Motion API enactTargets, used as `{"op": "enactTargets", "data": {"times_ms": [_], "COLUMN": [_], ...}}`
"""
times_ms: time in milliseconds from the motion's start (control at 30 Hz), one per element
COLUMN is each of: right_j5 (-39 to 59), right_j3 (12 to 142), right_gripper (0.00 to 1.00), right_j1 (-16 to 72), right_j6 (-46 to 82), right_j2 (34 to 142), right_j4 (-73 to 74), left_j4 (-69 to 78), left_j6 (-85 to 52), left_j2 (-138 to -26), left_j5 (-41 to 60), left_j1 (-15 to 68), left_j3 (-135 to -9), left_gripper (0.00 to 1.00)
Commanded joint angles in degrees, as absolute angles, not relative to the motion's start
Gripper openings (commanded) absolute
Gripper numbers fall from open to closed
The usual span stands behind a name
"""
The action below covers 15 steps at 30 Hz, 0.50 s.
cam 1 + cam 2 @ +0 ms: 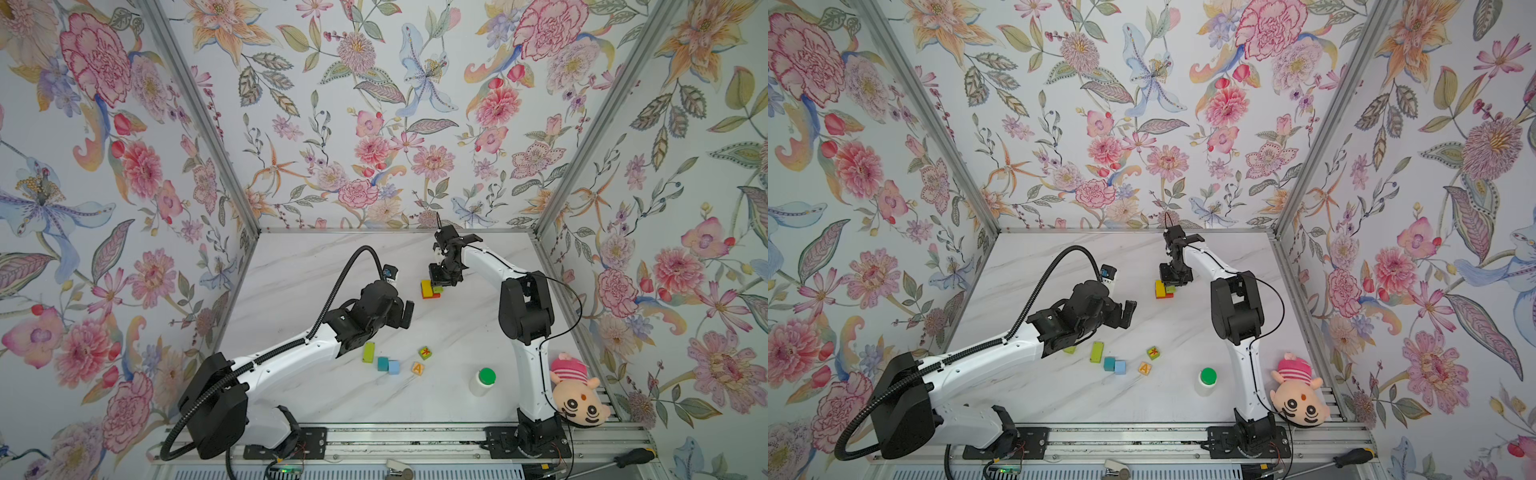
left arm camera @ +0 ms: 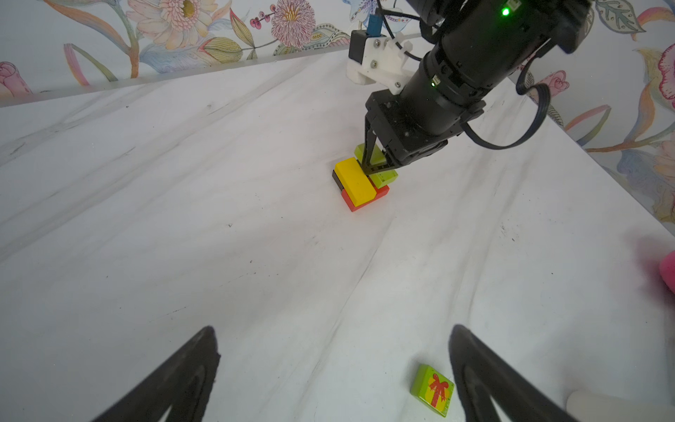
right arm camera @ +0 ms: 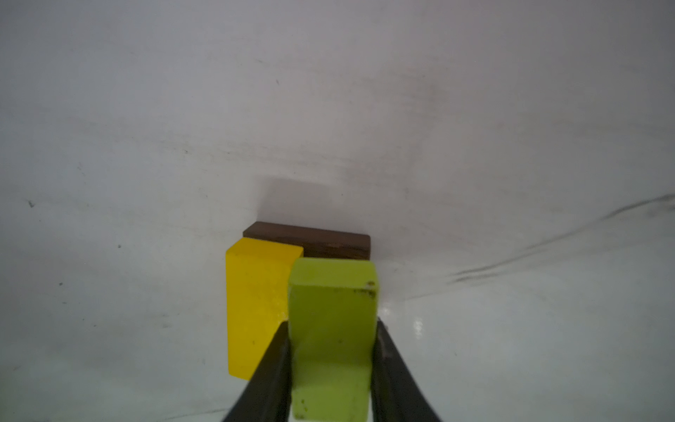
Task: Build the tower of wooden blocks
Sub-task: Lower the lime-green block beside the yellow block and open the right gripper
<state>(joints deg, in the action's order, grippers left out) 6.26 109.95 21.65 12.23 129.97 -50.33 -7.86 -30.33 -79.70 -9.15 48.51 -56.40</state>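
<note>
A: Gripping anything, that right gripper [image 3: 332,329]?
B: Yes, its jaws are closed narrow on a lime block [image 3: 332,292], one finger pressed on each long side.
A: Where is that block?
B: At the tower [image 1: 430,289], near the middle of the table [image 1: 353,399], towards the back. It lies just beside the yellow block [image 2: 354,181], side against side, above the red block [image 2: 382,191]. A brown block [image 3: 321,239] shows at the bottom, next to the red one. Whether the lime one rests on them I cannot tell.
A: And the left gripper [image 2: 332,332]?
B: Spread wide, nothing between its fingers, hanging above the table well apart from the tower.
A: Loose blocks?
B: Near the front, in a top view: a lime oblong [image 1: 368,352], a teal cube [image 1: 382,363] touching a blue cube [image 1: 393,367], a green cube [image 1: 425,353] with a red mark, and an A cube [image 1: 417,368]. Another lime piece [image 1: 1070,350] peeks from under the left arm [image 1: 984,361].
A: Anything else?
B: A bottle [image 1: 482,381] with a green cap by the right arm [image 1: 530,374], and a doll [image 1: 577,395] at the table's right edge
</note>
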Motion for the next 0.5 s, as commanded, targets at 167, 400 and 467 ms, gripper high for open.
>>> {"op": "enactTargets", "data": {"times_ms": [167, 400, 467], "right_j5": [8.64, 7.91, 7.87], "right_j3": [110.14, 110.04, 110.08], "right_gripper": [0.38, 0.46, 0.47], "right_j1": [21.29, 21.23, 21.15], "right_j6": [12.48, 12.69, 12.74], "right_j2": [130.52, 130.07, 129.82], "right_j4": [-51.96, -52.03, -51.91], "left_j4": [-8.44, -8.44, -8.48], "left_j6": [-28.24, -28.08, -28.18], "left_j2": [-80.77, -79.99, -79.55], "left_j5": [-7.56, -7.83, -7.98], "left_j1": [47.38, 47.17, 47.15], "left_j3": [-58.45, -58.05, -57.84], "left_gripper": [0.99, 0.99, 0.99]}}
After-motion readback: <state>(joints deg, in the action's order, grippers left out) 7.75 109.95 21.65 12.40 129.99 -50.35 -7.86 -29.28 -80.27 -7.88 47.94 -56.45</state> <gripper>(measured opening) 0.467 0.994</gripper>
